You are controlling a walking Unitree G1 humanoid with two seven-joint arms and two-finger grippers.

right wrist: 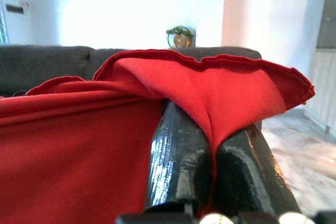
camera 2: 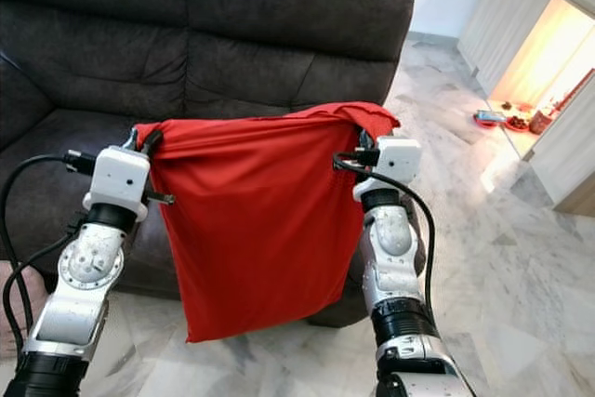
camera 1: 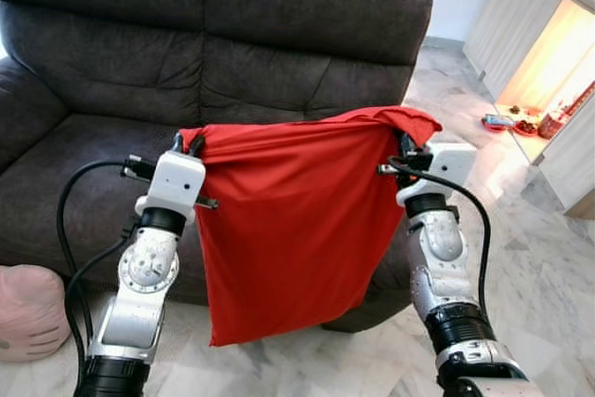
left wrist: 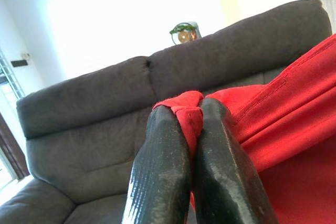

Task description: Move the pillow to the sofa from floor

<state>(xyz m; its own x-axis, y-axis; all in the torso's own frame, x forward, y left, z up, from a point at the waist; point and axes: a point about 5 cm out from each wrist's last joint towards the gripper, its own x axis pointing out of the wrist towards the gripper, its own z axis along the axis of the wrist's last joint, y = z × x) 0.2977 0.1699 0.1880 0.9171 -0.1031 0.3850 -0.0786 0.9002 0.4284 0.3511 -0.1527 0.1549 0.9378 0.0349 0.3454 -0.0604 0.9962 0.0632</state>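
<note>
A flat red pillow (camera 1: 288,230) hangs in the air in front of the dark grey sofa (camera 1: 139,62), stretched between my two arms. My left gripper (camera 1: 186,144) is shut on its upper left corner, and the left wrist view shows red cloth (left wrist: 188,114) pinched between the black fingers (left wrist: 157,171). My right gripper (camera 1: 404,141) is shut on the upper right corner, where the cloth (right wrist: 220,93) folds over the fingers (right wrist: 176,156). The pillow's lower edge hangs just above the marble floor (camera 1: 521,258), level with the sofa's front.
A pink cushion (camera 1: 28,309) lies on the floor at the left by the sofa's base. To the right are white cabinets (camera 1: 521,16) and a lit low shelf with small items (camera 1: 521,123). The sofa seat (camera 1: 74,165) lies behind the pillow.
</note>
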